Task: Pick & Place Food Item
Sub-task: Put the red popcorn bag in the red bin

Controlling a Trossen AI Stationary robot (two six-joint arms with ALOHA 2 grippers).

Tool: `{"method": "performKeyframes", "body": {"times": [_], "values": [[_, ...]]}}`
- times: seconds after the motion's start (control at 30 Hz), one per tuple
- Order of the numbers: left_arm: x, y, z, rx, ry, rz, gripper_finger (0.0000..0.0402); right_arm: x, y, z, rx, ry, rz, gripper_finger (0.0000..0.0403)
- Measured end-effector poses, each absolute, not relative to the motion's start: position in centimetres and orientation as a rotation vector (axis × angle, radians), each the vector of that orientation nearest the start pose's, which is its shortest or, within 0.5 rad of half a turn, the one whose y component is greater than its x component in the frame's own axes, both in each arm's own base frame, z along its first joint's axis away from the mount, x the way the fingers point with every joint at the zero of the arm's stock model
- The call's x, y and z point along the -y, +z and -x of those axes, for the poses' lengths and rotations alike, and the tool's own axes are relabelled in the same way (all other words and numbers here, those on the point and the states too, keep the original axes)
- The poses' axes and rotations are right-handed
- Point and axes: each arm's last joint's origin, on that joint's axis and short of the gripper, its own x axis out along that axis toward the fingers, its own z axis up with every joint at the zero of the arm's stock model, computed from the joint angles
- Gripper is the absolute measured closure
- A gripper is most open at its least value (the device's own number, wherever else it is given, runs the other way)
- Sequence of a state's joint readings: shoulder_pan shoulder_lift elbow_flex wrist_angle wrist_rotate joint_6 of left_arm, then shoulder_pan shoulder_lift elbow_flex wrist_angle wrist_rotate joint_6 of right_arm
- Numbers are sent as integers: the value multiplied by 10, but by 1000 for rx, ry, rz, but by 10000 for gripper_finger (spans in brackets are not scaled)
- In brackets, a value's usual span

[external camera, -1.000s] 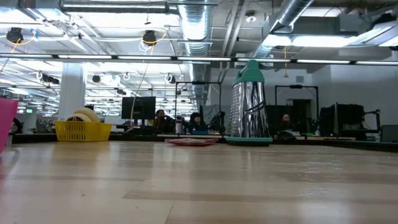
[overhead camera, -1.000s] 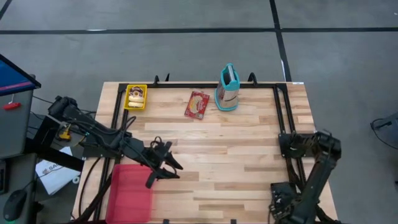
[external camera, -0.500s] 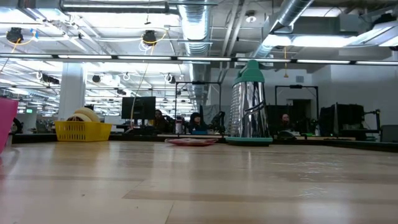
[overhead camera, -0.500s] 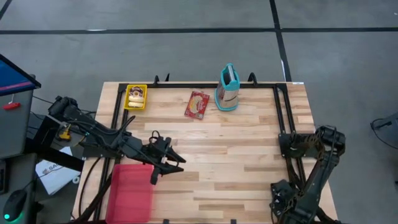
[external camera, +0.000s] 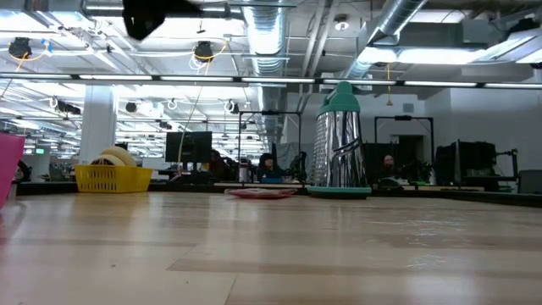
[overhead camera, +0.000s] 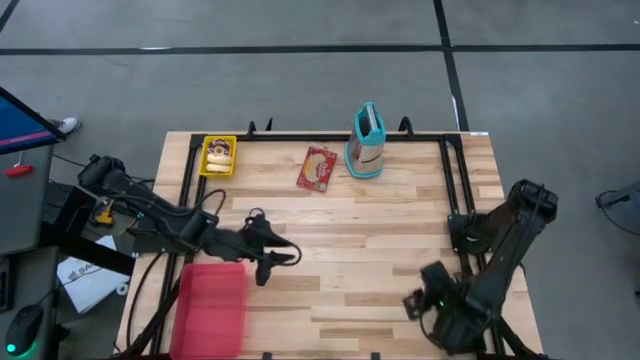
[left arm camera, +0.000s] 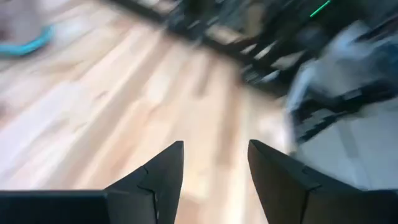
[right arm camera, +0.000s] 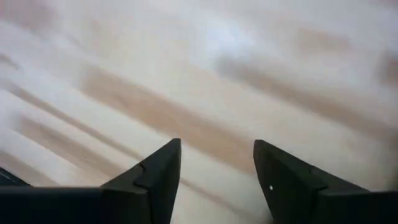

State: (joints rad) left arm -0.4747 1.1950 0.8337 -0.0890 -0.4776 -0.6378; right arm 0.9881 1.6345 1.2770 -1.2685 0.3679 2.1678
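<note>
Food packet, red, lies flat at the table's far edge, between the yellow basket and the grater, untouched. From above, the left tool has swung off the pink tray toward mid-table, while the right tool has moved in level from the near corner. At table height, only a dark arm part shows overhead. Both wrist views show fingers apart, holding nothing; the right pair has just spread. I judge the reach is only starting.

Arms: two, black, jointed, looped black cables | fingers: dark, wedge-shaped, tapered | right wrist: green light
</note>
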Motion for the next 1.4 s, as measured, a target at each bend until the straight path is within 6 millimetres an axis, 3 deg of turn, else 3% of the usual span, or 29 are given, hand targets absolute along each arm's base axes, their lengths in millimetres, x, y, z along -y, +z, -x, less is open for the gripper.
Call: {"method": "performKeyframes", "body": {"times": [0.17,0.27,0.43,0.73,0.87,1.07,1.17,1.4], "values": [[95,264,-233,-491,243,229,224,-201,268,-181,-740,-838,-833,208],[90,259,-235,-535,267,-20,228,-186,279,-187,-673,-835,-840,212],[69,249,-257,-573,298,-284,227,-168,286,-198,-613,-865,-844,218],[-13,187,-306,-850,266,-391,205,-154,287,-212,-557,-930,-936,220],[-36,173,-322,-923,238,-498,209,-150,287,-215,-529,-963,-984,220],[-76,154,-341,-975,222,-503,215,-150,288,-219,-497,-963,-1055,221],[-88,143,-347,-1005,195,-507,215,-151,288,-221,-491,-954,-1078,221],[-88,125,-353,-1052,124,-566,215,-153,289,-222,-480,-943,-1111,221]]}}
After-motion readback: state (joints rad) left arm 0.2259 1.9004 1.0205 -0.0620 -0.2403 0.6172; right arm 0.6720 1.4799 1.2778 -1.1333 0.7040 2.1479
